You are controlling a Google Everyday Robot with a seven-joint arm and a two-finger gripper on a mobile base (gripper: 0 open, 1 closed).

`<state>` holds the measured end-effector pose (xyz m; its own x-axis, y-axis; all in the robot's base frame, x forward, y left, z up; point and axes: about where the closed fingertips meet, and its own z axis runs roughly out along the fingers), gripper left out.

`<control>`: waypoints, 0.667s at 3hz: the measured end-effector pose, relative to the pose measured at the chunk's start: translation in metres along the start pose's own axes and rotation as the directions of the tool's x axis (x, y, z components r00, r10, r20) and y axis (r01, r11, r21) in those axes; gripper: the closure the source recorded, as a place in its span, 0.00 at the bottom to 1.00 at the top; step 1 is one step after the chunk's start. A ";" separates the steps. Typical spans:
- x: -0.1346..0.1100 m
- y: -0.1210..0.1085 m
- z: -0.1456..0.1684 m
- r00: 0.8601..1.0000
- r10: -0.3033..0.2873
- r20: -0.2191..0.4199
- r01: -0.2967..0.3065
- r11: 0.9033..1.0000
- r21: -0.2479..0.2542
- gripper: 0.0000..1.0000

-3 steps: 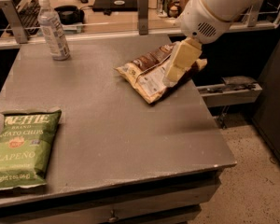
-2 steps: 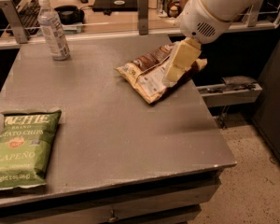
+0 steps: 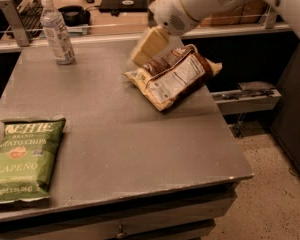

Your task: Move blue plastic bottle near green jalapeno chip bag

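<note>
The blue plastic bottle (image 3: 57, 31) stands upright at the far left corner of the grey table, white cap on top. The green jalapeno chip bag (image 3: 23, 158) lies flat at the near left edge of the table. My gripper (image 3: 149, 46) hangs from the white arm above the far middle of the table, well to the right of the bottle and just left of the brown and cream bag. It holds nothing that I can see.
A brown and cream chip bag (image 3: 172, 76) with a white nutrition panel lies at the far right of the table (image 3: 120, 134). A counter with a keyboard and cables runs behind the table. A metal post (image 3: 12, 16) stands at the far left.
My arm and gripper have swung left, from over the right end of the brown bag to its left side, toward the bottle. The bottle and both bags have not moved.
</note>
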<state>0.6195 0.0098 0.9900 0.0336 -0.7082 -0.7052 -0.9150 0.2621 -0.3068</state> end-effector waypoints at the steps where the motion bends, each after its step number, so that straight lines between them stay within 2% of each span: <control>1: -0.059 -0.034 0.054 0.984 0.006 0.178 -0.011 1.000 0.025 0.00; 2: -0.108 -0.057 0.101 0.951 0.035 0.308 -0.049 0.998 0.039 0.00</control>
<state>0.7091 0.1378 1.0189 0.1241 -0.4622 -0.8780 -0.8991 0.3220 -0.2966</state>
